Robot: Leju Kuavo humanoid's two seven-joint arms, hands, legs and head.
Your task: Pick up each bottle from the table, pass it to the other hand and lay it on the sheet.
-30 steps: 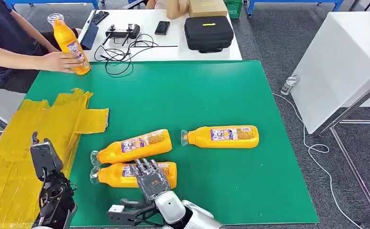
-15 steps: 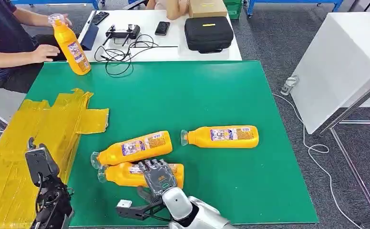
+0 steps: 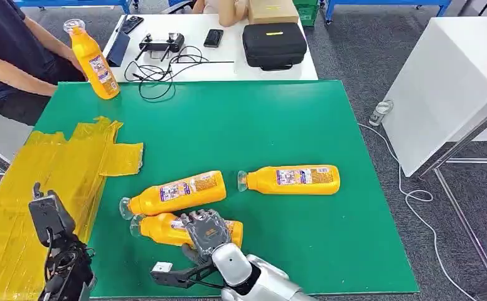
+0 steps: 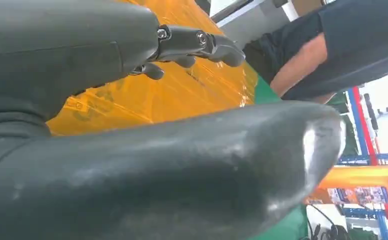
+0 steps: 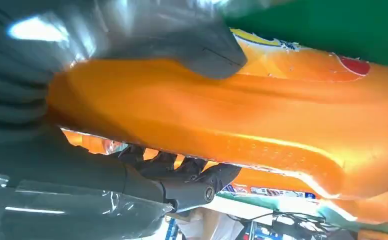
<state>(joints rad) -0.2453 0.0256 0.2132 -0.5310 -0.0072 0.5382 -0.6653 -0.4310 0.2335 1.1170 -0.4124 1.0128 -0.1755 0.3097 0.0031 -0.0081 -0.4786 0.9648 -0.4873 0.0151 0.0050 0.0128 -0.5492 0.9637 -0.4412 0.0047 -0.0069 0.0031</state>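
Four orange bottles are on the green table [image 3: 260, 119]. The nearest bottle [image 3: 159, 228] lies on its side, and my right hand [image 3: 208, 231] grips its body; in the right wrist view the bottle [image 5: 242, 115] sits between the thumb and the curled fingers [image 5: 182, 175]. A second bottle [image 3: 175, 192] lies just behind it and a third [image 3: 291, 179] lies to the right. The fourth [image 3: 93, 59] stands upright at the far left corner. My left hand [image 3: 48, 216] hovers over the yellow sheet [image 3: 34, 169], open and holding nothing, its fingers [image 4: 202, 45] spread above the sheet [image 4: 182, 95].
A person [image 3: 9, 50] sits at the far left corner beside the standing bottle. Behind the green table a white table holds a black case [image 3: 274, 42], cables and phones. A white box [image 3: 454, 81] stands on a metal frame to the right.
My right hand has closed around the nearest bottle, which has slid a little to the right. The person's hand has let go of the standing bottle and drawn back. My left hand drifted slightly nearer.
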